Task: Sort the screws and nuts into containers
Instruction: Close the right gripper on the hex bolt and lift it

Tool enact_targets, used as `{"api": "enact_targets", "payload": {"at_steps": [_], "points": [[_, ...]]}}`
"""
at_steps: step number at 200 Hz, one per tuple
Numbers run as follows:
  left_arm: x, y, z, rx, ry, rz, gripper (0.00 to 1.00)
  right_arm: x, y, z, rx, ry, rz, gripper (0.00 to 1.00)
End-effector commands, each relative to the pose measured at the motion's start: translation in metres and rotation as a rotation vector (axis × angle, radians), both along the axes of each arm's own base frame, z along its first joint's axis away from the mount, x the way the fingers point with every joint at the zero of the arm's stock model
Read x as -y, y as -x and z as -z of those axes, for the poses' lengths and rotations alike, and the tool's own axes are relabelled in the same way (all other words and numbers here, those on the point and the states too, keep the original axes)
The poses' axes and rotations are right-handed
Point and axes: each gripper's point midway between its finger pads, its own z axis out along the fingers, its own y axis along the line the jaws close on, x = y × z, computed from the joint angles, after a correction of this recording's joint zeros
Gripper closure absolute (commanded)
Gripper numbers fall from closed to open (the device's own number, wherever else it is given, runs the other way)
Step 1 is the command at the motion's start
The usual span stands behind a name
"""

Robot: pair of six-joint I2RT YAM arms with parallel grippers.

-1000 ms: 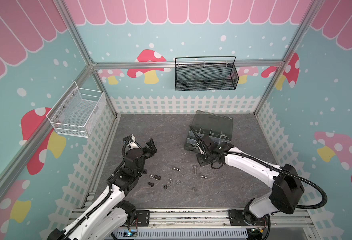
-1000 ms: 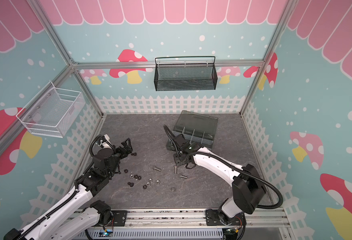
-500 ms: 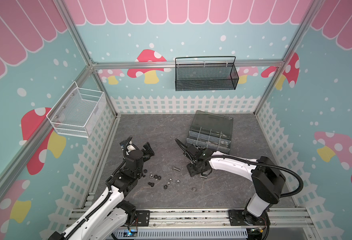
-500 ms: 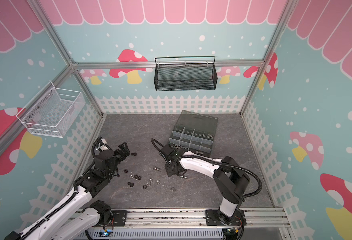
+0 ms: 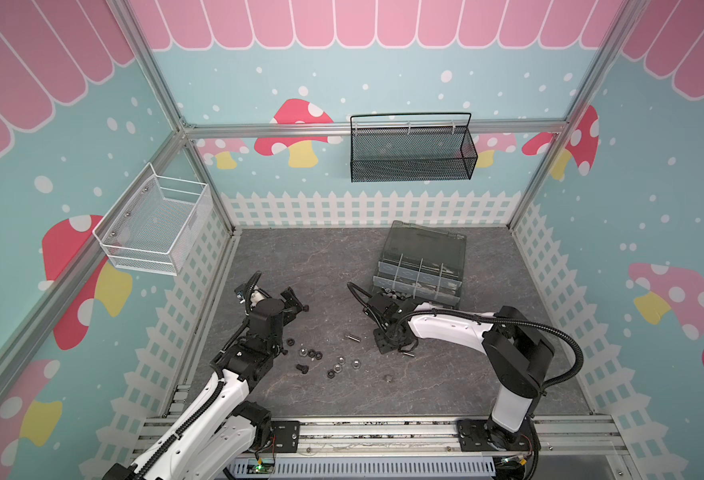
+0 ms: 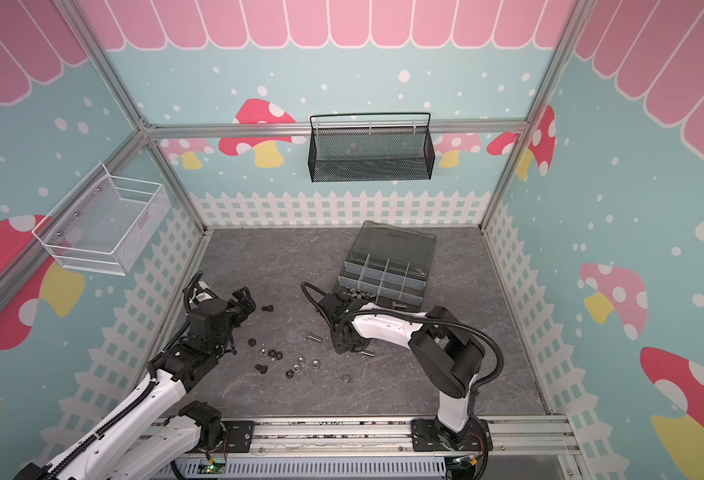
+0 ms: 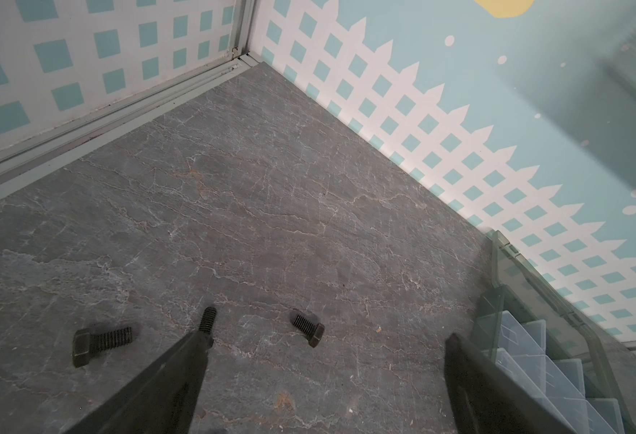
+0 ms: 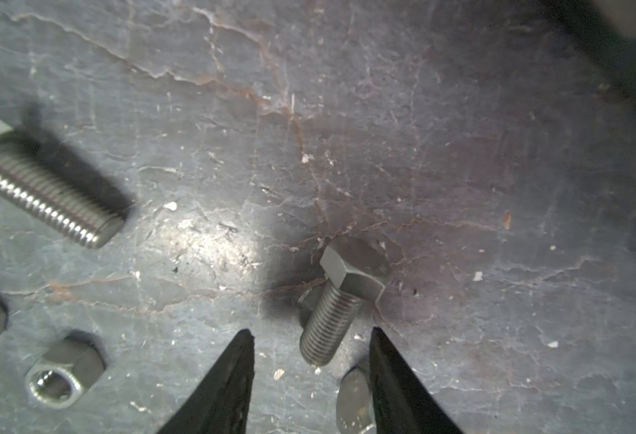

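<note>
Close over the floor, my right gripper (image 8: 310,334) is open, its fingertips astride the threaded end of a silver screw (image 8: 340,300) without pinching it. Both top views show this gripper (image 5: 400,345) in front of the organizer box with its containers (image 5: 421,270). A second silver screw (image 8: 46,188) and a silver nut (image 8: 64,370) lie beside it. At the left, my left gripper (image 7: 325,342) is wide open and empty above a short black screw (image 7: 308,330). Two more black screws (image 7: 98,342) lie near it. Loose nuts (image 5: 314,354) are scattered between the arms.
The box's smoky lid (image 5: 427,243) stands open toward the back wall. A black mesh basket (image 5: 410,147) hangs on the back wall and a white wire basket (image 5: 154,226) on the left wall. A lone silver nut (image 5: 388,378) lies toward the front.
My right gripper has left the box's front edge, moved toward the front and come down over the silver screw. The left gripper has shifted only slightly and stays wide open.
</note>
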Motion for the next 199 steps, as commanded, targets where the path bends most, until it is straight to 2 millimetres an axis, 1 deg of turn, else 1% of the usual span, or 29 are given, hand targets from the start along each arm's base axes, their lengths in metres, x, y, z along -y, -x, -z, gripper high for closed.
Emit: {"api": "enact_targets", "payload": {"at_steps": [1, 17, 38, 65, 80, 88, 96, 109, 124, 145, 177, 199], "points": [[0.002, -0.001, 0.010, -0.012, 0.039, 0.007, 0.01, 0.007, -0.006, 0.009, 0.018, 0.010, 0.052, 0.54], [0.005, -0.003, 0.011, -0.014, 0.043, 0.019, 0.02, 0.006, -0.009, 0.012, 0.018, -0.002, 0.054, 0.56], [0.008, -0.005, 0.015, -0.035, 0.044, 0.032, 0.01, 0.005, -0.013, 0.019, 0.011, 0.000, 0.041, 0.63], [0.011, -0.007, 0.016, -0.041, 0.063, 0.040, 0.01, 0.001, -0.014, 0.027, -0.014, 0.005, 0.006, 0.78], [0.010, -0.006, 0.016, -0.037, 0.069, 0.035, 0.01, -0.002, -0.015, 0.026, -0.017, 0.000, -0.022, 0.92], [0.009, -0.006, 0.017, -0.037, 0.067, 0.033, 0.01, -0.003, -0.016, 0.025, -0.012, 0.001, -0.037, 0.95], [0.009, -0.005, 0.016, -0.034, 0.064, 0.032, 0.00, -0.004, -0.018, 0.021, -0.003, -0.001, -0.051, 1.00], [0.008, -0.005, 0.013, -0.030, 0.060, 0.033, 0.00, -0.008, -0.023, 0.010, 0.026, -0.005, -0.086, 1.00], [0.009, -0.006, 0.009, -0.023, 0.052, 0.043, 0.00, -0.011, -0.032, -0.008, 0.077, -0.001, -0.135, 1.00], [0.010, -0.007, 0.007, -0.024, 0.040, 0.054, 0.00, -0.008, -0.046, -0.030, 0.151, 0.045, -0.199, 1.00], [0.012, -0.009, 0.005, -0.031, 0.031, 0.061, 0.00, 0.010, -0.063, -0.058, 0.255, 0.161, -0.269, 1.00], [0.013, -0.009, 0.007, -0.036, 0.034, 0.067, 0.00, 0.025, -0.070, -0.068, 0.289, 0.194, -0.268, 1.00]]}}
